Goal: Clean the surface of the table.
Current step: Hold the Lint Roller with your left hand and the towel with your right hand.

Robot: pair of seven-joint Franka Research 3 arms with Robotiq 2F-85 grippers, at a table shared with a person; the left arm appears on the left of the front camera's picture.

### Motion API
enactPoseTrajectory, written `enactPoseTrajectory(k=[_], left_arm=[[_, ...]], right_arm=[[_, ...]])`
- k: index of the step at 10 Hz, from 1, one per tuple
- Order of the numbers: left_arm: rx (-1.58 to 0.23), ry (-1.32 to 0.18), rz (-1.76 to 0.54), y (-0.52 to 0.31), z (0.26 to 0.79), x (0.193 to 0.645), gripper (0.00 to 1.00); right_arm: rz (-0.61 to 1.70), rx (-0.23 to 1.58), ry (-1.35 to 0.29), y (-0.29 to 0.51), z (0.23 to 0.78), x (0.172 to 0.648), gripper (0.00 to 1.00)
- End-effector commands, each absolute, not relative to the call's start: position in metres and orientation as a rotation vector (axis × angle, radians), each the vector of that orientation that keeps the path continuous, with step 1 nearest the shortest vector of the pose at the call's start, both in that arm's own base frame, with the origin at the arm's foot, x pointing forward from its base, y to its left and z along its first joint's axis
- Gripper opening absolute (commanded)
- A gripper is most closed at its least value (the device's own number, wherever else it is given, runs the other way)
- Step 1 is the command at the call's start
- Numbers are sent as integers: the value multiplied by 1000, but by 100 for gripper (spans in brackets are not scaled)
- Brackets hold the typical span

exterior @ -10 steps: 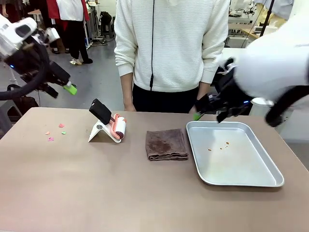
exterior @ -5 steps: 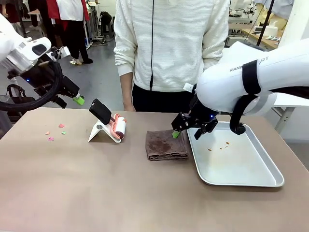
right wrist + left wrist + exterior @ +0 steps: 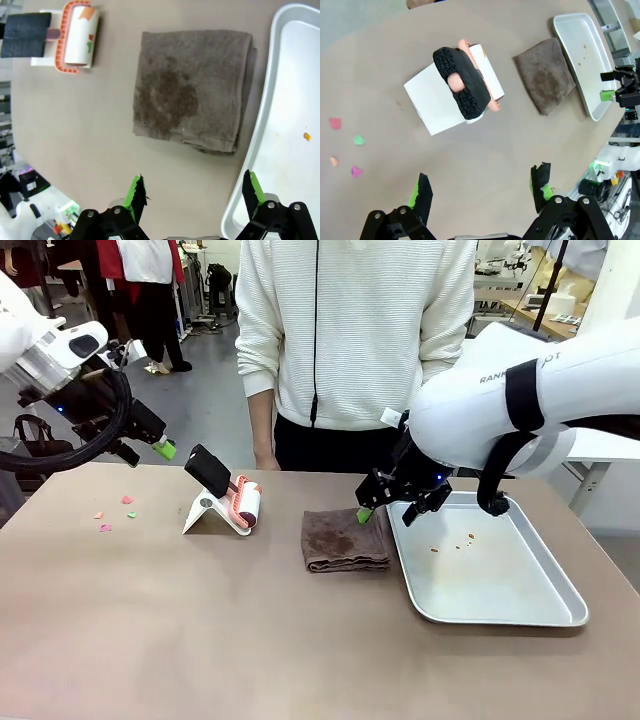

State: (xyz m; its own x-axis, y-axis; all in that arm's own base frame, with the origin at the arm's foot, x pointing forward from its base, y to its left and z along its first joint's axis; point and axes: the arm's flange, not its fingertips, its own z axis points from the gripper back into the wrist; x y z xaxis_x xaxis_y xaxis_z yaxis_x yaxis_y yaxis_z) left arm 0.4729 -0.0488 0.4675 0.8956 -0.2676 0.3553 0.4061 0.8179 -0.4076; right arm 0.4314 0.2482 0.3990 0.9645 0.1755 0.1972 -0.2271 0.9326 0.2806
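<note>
The right gripper (image 3: 388, 512), spread, was poised over the cloth's (image 3: 345, 538) right edge, mid-frame. The left gripper (image 3: 148, 448), also spread, was held farther off, upper left.

On the smooth white shell of the right robot arm (image 3: 470, 415), at about two o'clock in the front view, dark capital letters read "RANK". Further along, still at about two o'clock, they read "OT". A black band (image 3: 518, 390) crosses the shell between the two groups.

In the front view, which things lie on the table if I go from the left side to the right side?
coloured paper scraps → lint roller on its stand → brown cloth → silver tray
</note>
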Motion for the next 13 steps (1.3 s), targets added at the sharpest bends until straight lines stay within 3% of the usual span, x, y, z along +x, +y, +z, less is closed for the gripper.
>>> enactPoseTrajectory(k=[1, 5, 13], left_arm=[[-496, -290, -364, -49, 467, 473, 100], [-584, -251, -225, -70, 457, 515, 100], [-668, -127, 22, -76, 415, 564, 100]], right_arm=[[207, 306, -170, 248, 398, 431, 100], [82, 221, -102, 287, 373, 488, 100], [75, 148, -37, 316, 343, 518, 100]])
